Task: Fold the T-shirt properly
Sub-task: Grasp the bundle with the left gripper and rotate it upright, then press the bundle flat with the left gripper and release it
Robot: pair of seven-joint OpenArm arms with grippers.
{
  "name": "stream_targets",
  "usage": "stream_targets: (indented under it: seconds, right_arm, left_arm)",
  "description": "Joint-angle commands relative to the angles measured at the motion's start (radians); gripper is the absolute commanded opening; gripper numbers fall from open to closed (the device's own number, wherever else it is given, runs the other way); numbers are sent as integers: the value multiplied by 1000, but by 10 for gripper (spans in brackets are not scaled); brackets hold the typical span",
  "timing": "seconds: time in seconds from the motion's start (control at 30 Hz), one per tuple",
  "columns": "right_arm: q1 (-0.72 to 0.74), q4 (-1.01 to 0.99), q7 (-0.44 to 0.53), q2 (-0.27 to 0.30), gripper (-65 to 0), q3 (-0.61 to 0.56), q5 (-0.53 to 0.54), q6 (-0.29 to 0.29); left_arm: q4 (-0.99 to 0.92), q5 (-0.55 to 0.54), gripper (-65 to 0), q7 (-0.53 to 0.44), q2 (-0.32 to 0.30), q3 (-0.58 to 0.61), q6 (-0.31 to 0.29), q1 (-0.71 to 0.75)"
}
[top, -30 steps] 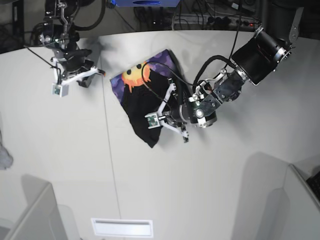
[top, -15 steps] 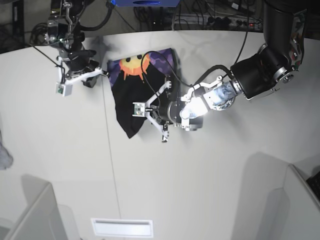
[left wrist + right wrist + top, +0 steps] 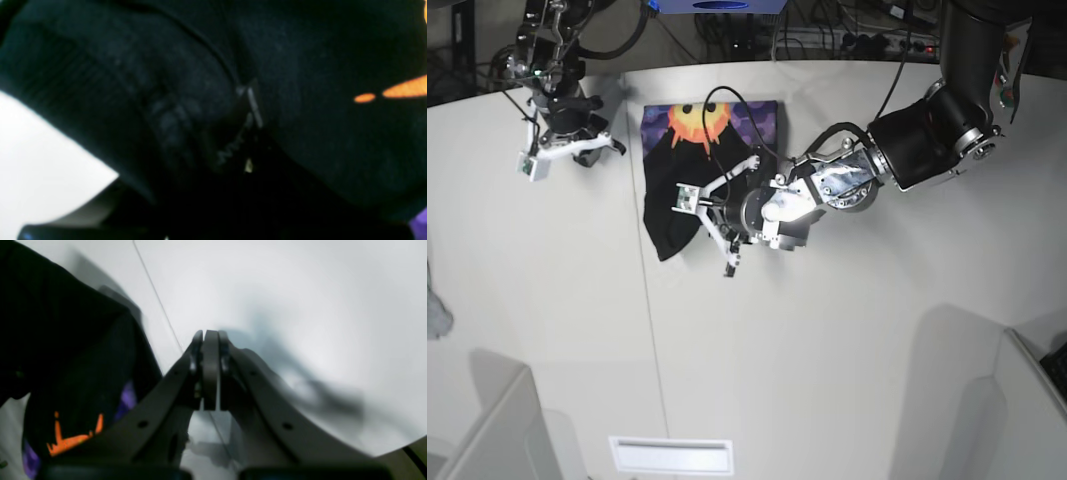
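Left wrist view: black cloth of the T-shirt (image 3: 317,110) fills nearly the whole picture, bunched and blurred, with orange streaks of print at the right edge; a patch of white table (image 3: 43,160) shows lower left. The jaws themselves are not made out here. Right wrist view: right gripper (image 3: 210,340) pressed fully together, nothing between its tips, poised over bare table; the shirt lies off to its left, apart from it. Base view: T-shirt (image 3: 677,205) lies mostly smooth near the table's far edge, sun print uppermost at the top. Left gripper (image 3: 712,215) holds up the shirt's dark lower part, nearly closed, pinching black cloth. Right gripper (image 3: 577,150) is beside the shirt, not touching.
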Motion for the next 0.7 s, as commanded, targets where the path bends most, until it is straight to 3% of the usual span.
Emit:
stream_targets:
  seconds: [0.0, 0.13, 0.5, 0.53, 0.67]
  right_arm:
    - [5, 18, 22, 8, -650, 6, 1, 5]
    - [5, 18, 22, 8, -650, 6, 1, 6]
    - [5, 18, 22, 8, -650, -2, 1, 6]
    - [5, 18, 22, 8, -650, -2, 1, 6]
    - [-6, 18, 22, 8, -650, -3, 1, 6]
  left_arm:
    - [13, 0, -650, -3, 0, -28, 2, -12]
    - [13, 2, -650, -5, 0, -83, -5, 8]
    - [17, 3, -650, -5, 4, -95, -5, -6]
    - [19, 3, -620, -5, 4, -95, -5, -12]
    - [20, 3, -388, -5, 9, -95, -5, -26]
